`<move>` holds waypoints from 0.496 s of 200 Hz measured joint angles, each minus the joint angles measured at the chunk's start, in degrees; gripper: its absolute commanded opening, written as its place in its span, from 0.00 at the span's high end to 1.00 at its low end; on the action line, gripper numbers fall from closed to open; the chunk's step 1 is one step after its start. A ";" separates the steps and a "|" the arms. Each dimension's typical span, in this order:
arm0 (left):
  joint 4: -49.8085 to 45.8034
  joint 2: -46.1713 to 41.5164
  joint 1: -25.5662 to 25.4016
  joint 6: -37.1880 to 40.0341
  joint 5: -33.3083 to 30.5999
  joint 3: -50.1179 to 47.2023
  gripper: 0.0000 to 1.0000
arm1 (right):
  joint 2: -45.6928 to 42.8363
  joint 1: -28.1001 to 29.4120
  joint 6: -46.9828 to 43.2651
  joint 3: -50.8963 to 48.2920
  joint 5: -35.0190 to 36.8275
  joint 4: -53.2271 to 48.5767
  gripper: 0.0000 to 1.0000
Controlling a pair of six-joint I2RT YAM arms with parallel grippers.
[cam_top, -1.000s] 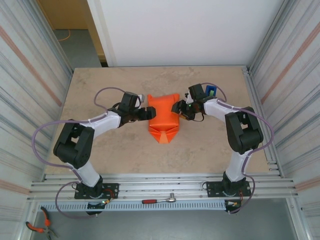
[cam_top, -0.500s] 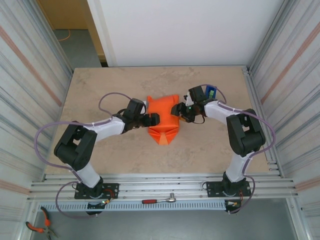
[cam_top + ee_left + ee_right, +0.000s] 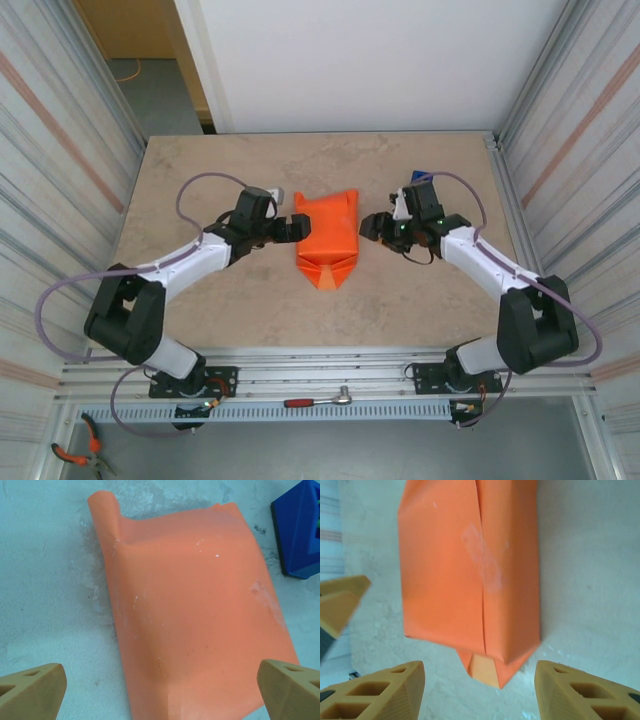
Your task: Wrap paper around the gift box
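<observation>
Both arms just backed off the paper (image 3: pixel 328 236): left gripper (image 3: pixel 296 229) now spread wide just left of it, right gripper (image 3: pixel 369 226) released and empty to its right; gift box hidden inside, tape (image 3: pixel 482 555) on seam, near end still loose, fold that next

A lab or workshop robot cell is indicated: a table (image 3: pixel 200 300) is enclosed by ribbed panels (image 3: pixel 60 150) and edged with aluminium rails (image 3: pixel 320 378); a ratchet (image 3: pixel 318 400) and pliers (image 3: pixel 80 452) are laid below.
</observation>
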 measured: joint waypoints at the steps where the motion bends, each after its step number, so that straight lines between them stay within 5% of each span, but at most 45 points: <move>1: -0.02 -0.04 0.00 0.02 0.02 0.00 0.01 | -0.07 0.11 0.02 -0.15 0.15 0.04 0.42; 31: -1.03 -2.75 -0.04 0.59 0.50 -0.68 0.01 | -1.79 7.28 2.89 -6.45 4.44 2.05 0.49; 55: -0.72 -7.19 -0.76 0.39 1.09 -4.68 0.04 | -1.95 14.16 5.73 -10.58 8.46 5.11 0.67; 64: -0.57 -9.22 -1.62 0.15 1.44 -7.10 0.14 | -1.95 16.46 7.04 -11.65 9.97 6.19 0.76; 88: 1.51 -12.85 -4.90 -0.72 2.67 -13.81 0.68 | -1.51 21.18 8.96 -13.03 13.60 9.51 0.95; 99: 2.95 -13.14 -6.60 -1.16 3.02 -16.61 0.78 | -0.76 22.36 9.97 -13.22 14.78 11.17 1.00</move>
